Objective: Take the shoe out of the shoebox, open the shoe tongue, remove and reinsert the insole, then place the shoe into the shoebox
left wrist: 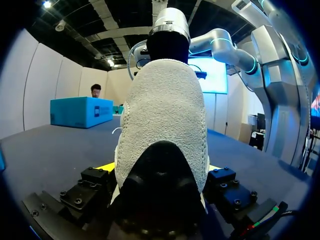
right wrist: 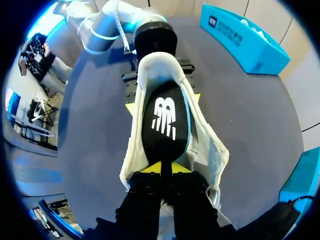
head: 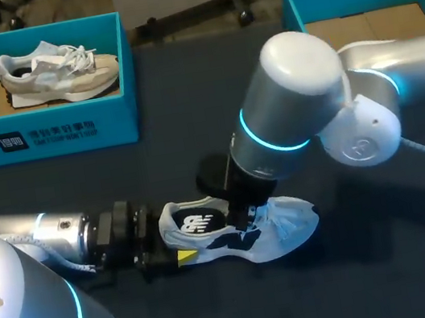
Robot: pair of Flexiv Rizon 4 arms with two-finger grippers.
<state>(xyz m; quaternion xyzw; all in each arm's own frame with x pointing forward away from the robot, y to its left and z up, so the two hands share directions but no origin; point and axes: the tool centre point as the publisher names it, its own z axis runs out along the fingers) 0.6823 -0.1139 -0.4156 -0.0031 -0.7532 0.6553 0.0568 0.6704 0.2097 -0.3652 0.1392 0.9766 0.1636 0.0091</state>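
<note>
Holding the heel of the white shoe (head: 281, 229), the left gripper (head: 176, 256) sits at the lower left of the head view, low over the dark table (head: 185, 90). Its fingers press the heel from both sides. That keeps the shoe from sliding or tipping.

The shoe lies in the lower middle with its toe to the right, outside both boxes. A black insole (head: 197, 223) with a white mark lies inside the shoe.

The right gripper (head: 245, 217) comes down from the right side into the shoe's opening. Its fingers are close together and pinch the front end of the insole between the yellow tips. I think this is the insole step, but I cannot tell if the insole is going out or in.

Farther back, at the upper left, a blue box (head: 62, 135) holds another shoe (head: 59, 70). At the upper right, a second blue box (head: 291, 7) shows a bare brown floor. This shoe probably belongs there.
</note>
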